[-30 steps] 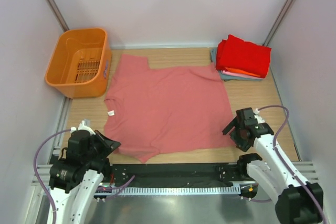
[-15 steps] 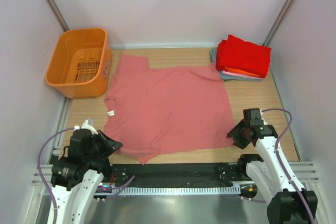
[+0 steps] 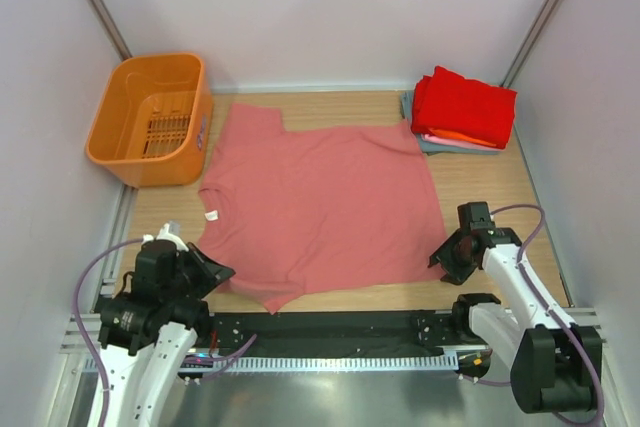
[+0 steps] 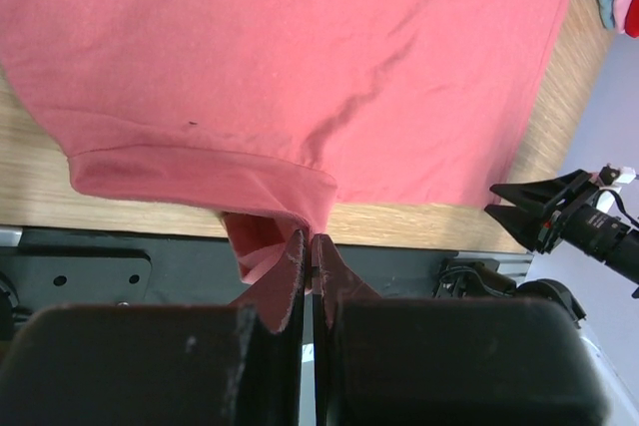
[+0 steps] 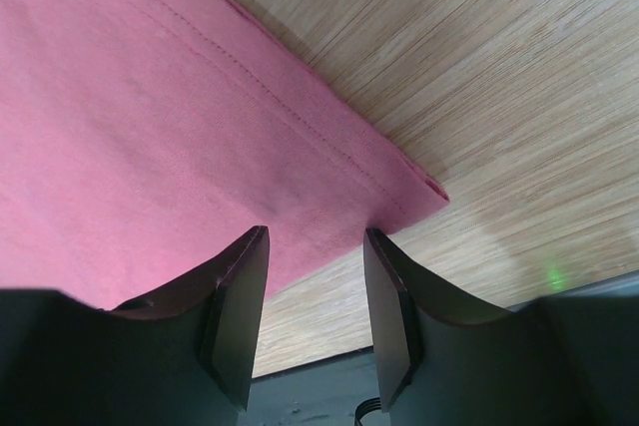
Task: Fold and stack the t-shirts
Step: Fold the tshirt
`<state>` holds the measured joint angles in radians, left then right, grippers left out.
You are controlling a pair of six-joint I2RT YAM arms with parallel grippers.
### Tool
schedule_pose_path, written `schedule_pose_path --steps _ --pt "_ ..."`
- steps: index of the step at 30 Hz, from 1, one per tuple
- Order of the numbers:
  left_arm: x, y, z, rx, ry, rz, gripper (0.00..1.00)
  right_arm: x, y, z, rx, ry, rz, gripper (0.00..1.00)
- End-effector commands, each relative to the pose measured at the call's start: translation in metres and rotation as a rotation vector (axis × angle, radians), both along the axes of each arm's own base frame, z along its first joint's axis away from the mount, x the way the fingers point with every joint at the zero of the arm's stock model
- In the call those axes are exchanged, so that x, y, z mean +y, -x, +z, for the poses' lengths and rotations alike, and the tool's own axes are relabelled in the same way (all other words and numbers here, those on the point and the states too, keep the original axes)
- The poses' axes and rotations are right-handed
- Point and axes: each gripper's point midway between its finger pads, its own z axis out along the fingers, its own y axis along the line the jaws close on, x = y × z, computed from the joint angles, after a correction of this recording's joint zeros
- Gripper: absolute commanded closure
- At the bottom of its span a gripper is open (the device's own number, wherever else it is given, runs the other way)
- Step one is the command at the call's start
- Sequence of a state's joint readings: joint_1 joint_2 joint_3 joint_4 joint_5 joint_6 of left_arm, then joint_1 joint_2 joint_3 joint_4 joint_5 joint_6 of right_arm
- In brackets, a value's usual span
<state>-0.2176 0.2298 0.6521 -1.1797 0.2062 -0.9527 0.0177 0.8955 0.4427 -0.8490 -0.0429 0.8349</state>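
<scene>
We see the left hand (image 4: 312, 251) closed and empty above the sleeve of the salmon-pink cotton t-shirt (image 3: 320, 197), and the right hand (image 5: 315, 236) parted over its hem corner.

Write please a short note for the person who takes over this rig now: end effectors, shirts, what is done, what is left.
Left end effector: shut and empty, above the near sleeve edge of the salmon-pink t-shirt.
Right end effector: open, jaws astride the shirt's near right hem corner.
The shirt lies spread, unfolded, on the table; that sleeve hangs over the front edge.
Done: folded stack at the far right corner, red on top.
Left: fold this shirt, add it to the stack.
</scene>
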Motion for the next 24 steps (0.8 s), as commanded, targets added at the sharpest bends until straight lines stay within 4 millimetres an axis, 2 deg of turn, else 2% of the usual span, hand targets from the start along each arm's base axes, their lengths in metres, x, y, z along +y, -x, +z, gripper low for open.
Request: schedule_pose_path --steps 1,10,14,15,19,24 --pt "-0.003 -0.012 0.016 -0.072 0.005 -0.016 1.00 0.000 -0.008 0.001 -0.003 0.002 0.015 0.51" --pt "-0.006 -0.022 0.011 -0.061 -0.006 -0.031 1.00 -0.008 -0.012 -0.006 0.064 0.041 -0.002 0.50" --pt "-0.007 -0.025 0.012 -0.073 -0.005 -0.041 1.00 -0.032 -0.026 0.008 0.039 0.125 -0.075 0.50" --pt "-0.008 -0.026 0.011 -0.068 -0.006 -0.043 1.00 -0.037 -0.021 0.006 0.084 0.136 -0.092 0.48" --pt "-0.010 -0.031 0.009 -0.075 -0.007 -0.059 1.00 -0.037 -0.019 0.003 0.137 0.138 -0.090 0.52" --pt "-0.015 -0.034 0.008 -0.080 0.006 -0.083 1.00 -0.043 -0.021 0.012 0.112 0.167 -0.128 0.57"
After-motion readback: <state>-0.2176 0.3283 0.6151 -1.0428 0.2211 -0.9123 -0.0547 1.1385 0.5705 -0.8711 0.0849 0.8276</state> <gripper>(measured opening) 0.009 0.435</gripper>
